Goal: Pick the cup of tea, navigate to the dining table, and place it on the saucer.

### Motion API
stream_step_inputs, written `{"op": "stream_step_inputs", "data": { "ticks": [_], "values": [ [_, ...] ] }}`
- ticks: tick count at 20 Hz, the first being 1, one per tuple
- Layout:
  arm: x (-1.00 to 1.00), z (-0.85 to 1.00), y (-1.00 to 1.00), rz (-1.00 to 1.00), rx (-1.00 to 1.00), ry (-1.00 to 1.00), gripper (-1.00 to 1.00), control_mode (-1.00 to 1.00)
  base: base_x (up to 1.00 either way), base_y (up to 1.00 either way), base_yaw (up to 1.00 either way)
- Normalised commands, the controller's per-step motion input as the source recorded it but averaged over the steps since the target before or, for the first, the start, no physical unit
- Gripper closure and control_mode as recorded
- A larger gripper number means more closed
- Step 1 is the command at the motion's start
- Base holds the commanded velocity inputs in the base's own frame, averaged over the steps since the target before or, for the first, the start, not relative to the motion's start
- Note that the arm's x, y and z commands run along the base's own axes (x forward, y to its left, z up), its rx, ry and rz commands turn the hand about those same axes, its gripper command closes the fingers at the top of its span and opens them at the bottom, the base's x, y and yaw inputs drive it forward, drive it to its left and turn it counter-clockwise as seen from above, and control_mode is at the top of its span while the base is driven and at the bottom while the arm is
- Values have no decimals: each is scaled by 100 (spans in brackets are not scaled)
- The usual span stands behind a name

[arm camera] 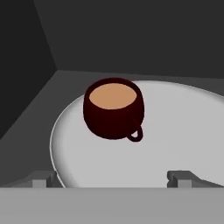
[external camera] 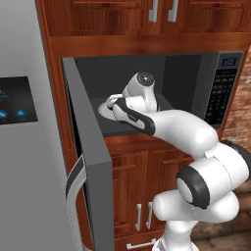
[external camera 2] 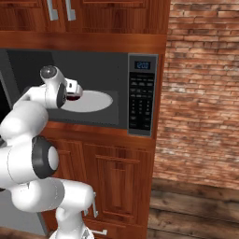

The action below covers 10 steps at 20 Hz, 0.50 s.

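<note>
Reaching into the open microwave (external camera 2: 93, 74), I hold my tool (arm camera: 113, 181) low over the near edge of its round grey turntable (arm camera: 183, 131). My fingers (arm camera: 41, 180) are spread wide apart and grip nothing. Just ahead of the tool, centred between the tips but not touching them, sits the cup (arm camera: 113, 109), upright on the turntable and full of light brown tea. Its handle (arm camera: 135, 132) points back toward me and a little to my right finger's side. From the right base view the cup (external camera 2: 73, 97) peeks out just past my wrist. The microwave door (external camera: 90, 171) hangs open beside my arm, next to the fridge (external camera: 22, 147).
</note>
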Motion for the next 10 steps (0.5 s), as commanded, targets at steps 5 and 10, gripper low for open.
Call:
{"op": "stream_step_inputs", "data": {
  "ticks": [5,10],
  "values": [
    [9,-11,0,0,0,0,-100,-100,0,0,0],
    [31,-1,0,0,0,0,-100,-100,0,0,0]
  ]
}}
